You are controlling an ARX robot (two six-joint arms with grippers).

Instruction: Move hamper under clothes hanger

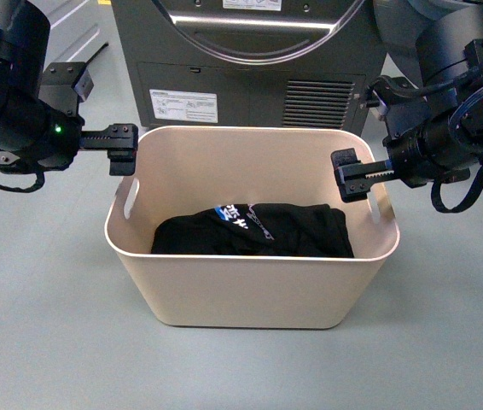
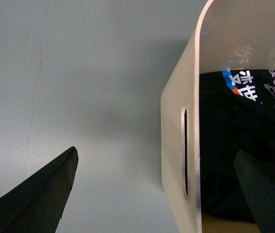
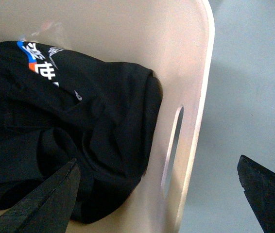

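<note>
On the grey floor (image 1: pixel 37 325), the beige hamper (image 1: pixel 250 295) stood with a washing machine (image 1: pixel 250 77) just behind it and a black garment (image 1: pixel 258 235) inside. The left gripper (image 1: pixel 123 150) and right gripper (image 1: pixel 349 181) each hung with fingers apart, straddling one slotted side wall.

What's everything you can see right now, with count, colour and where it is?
hamper: one, beige, on the floor in front of the washing machine
garment: one, black with blue and white print, bunched in the bottom of the hamper
washing machine: one, grey, behind the hamper
labels: two, white, one on the machine's front panel and one at the top edge of the view
vent grille: one, dark, right of the lower label
floor: pale grey, all around
left gripper: one, black, open, astride the hamper's left wall
right gripper: one, black, open, astride the hamper's right wall
</note>
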